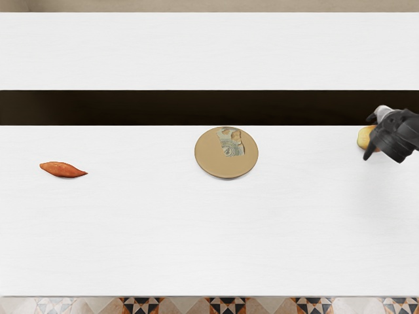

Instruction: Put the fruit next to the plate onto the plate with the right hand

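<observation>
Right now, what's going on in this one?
The right hand, reaching in from the right edge, is at a yellow fruit there; whether it grips it is unclear. The plate sits in the middle, well apart from that fruit. An orange-red pointed item lies far left.

No text, label, number or sign can be read anywhere.

Right hand (395, 134) perhaps touching yellow fruit (363, 137); plate (213, 163) well apart.
</observation>
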Tool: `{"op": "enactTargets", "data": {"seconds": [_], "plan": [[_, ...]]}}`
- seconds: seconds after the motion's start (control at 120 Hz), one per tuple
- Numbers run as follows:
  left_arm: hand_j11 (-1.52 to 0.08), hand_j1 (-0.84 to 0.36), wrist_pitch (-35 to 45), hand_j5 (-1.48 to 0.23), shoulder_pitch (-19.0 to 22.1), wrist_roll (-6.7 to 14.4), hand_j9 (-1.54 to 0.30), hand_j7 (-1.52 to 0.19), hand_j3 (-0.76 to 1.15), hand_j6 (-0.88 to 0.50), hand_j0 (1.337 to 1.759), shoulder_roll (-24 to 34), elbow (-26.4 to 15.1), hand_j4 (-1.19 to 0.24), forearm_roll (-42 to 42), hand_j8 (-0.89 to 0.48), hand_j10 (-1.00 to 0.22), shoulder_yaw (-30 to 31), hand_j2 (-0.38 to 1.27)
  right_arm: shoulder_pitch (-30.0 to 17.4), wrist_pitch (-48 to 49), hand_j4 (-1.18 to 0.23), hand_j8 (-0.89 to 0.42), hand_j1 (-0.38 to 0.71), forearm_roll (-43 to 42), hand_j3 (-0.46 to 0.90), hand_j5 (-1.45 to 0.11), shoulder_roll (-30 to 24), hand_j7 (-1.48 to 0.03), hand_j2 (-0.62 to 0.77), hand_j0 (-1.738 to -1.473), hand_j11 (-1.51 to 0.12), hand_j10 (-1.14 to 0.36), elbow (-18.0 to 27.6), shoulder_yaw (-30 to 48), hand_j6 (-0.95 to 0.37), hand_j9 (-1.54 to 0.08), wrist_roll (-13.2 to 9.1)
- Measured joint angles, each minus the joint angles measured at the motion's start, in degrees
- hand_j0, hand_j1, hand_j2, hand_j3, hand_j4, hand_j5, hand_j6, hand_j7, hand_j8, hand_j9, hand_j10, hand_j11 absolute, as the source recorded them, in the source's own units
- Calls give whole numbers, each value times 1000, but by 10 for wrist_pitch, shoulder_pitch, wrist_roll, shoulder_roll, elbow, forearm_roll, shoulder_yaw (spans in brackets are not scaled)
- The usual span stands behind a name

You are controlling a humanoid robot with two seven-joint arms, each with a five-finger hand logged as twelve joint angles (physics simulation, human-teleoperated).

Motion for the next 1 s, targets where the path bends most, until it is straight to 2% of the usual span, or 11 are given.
{"op": "enactTargets", "data": {"seconds": [0.083,0.175,0.25,0.325,0.417,0.458,0.5,0.55,0.775,0.9,1.0], "plan": [[0,349,0,0,0,0,0,0,0,-1,1658,0,0,0,0,-1,0,0,0,-3,1,-291,-292,-4,1,0,-376,1,-376,-56,-1658,-376,-291,-5,1,-293,-376,0],[0,349,0,0,0,0,0,0,0,-1,1658,0,0,0,0,-1,0,0,0,-11,2,-422,-423,155,5,0,-549,1,-547,-78,-1658,-549,-422,-11,15,-424,-549,0],[0,349,0,0,0,0,0,0,0,-1,1658,0,0,0,0,0,0,0,0,-18,2,-525,-415,198,6,-1,-682,1,-681,-70,-1654,-691,-519,-16,34,-374,-690,0],[0,349,0,0,0,0,0,0,0,-1,1658,0,0,0,0,0,0,0,0,-28,5,-438,-268,259,4,-2,-794,1,-814,31,-1649,-833,-560,-19,57,-298,-894,-2],[0,349,0,0,0,0,0,0,0,-1,1658,0,0,0,0,0,0,0,0,-34,11,-377,-272,289,6,-1,-927,-3,-926,23,-1643,-966,-515,-21,100,-239,-944,-1],[0,349,0,0,0,0,0,0,0,-1,1658,0,0,0,0,0,0,0,0,-36,17,-336,-240,311,8,0,-974,-6,-963,106,-1641,-1014,-493,-26,124,-208,-992,-1],[0,349,0,0,0,0,0,0,0,-1,1658,0,0,0,0,0,0,0,0,-39,23,-322,-224,354,9,-1,-1011,-7,-993,111,-1640,-1048,-552,-34,147,-175,-1029,-1],[0,349,0,0,0,0,0,0,0,-1,1658,0,0,0,0,0,0,0,0,-48,33,-321,-239,357,11,-1,-1048,-9,-1021,226,-1637,-1086,-589,-48,185,-192,-1066,-1],[0,349,0,0,0,0,0,0,0,-1,1658,0,0,0,0,0,0,0,0,-117,260,-309,-252,317,45,-1,-1169,-13,-1090,125,-1633,-1174,-634,-109,470,-215,-1165,0],[0,349,0,0,0,0,0,0,0,-1,1658,0,0,0,0,-1,0,0,0,-137,365,-286,-235,328,95,-1,-1195,-6,-1105,160,-1632,-1196,-618,-127,529,-200,-1193,0],[0,349,0,0,0,0,0,0,0,-1,1658,0,0,0,0,0,0,0,0,-143,401,-303,-242,309,113,-1,-1205,37,-1112,108,-1631,-1199,-628,-128,546,-207,-1203,-1]]}}
